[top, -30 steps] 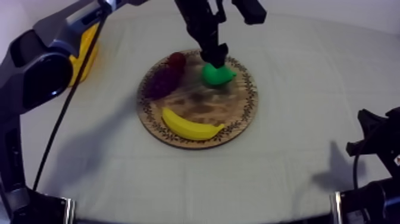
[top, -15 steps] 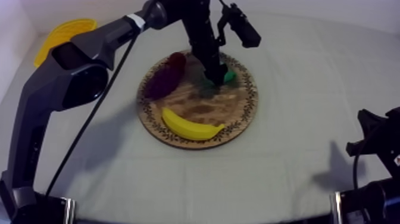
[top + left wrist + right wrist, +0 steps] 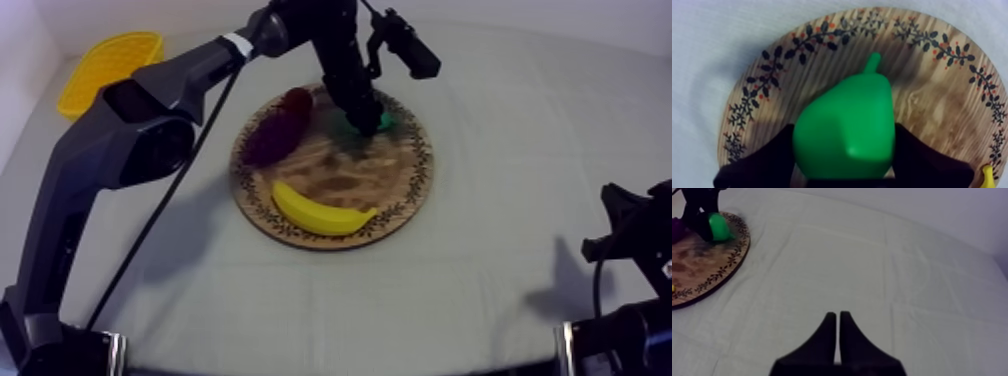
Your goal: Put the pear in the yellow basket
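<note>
Pear point(image 3: 844, 125) is clasped between the fingers of my left gripper point(image 3: 364, 118) on the wooden board point(image 3: 340, 185); lift and transfer to the yellow basket point(image 3: 105, 62) are outstanding.

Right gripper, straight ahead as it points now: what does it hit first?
Nothing stands in that line as far as shown: the right gripper, jaws shut, points over bare cloth. The wooden board with the pear lies aside. Depth is unclear; it may meet cloth.
</note>
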Motion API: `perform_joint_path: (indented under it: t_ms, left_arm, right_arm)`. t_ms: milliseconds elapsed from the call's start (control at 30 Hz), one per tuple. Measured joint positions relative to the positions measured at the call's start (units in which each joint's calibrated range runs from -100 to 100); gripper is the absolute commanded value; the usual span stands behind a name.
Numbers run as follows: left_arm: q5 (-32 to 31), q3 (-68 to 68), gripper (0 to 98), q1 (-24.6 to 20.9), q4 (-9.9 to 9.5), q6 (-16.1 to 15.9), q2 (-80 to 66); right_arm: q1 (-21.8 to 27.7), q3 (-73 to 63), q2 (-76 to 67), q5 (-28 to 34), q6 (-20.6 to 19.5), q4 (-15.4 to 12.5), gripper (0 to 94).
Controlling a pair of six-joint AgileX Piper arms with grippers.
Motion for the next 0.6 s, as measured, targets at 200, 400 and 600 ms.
perform_joint_path:
  t_ms: [200,400,600]
  left_arm:
    - [-1.63,4.99,44.5,0.50,-0.15,0.19,-3.40]
    - [-2.42,12.49,44.8,1.21,-0.63,0.85,-10.38]
    - [-2.45,20.04,45.2,2.08,-1.34,1.86,-20.36]
  right_arm:
    - [0.00,0.00,0.00,0.00,0.00,0.00,0.4]
    - [0.00,0.00,0.00,0.00,0.00,0.00,0.4]
    - [0.00,0.00,0.00,0.00,0.04,0.00,0.4]
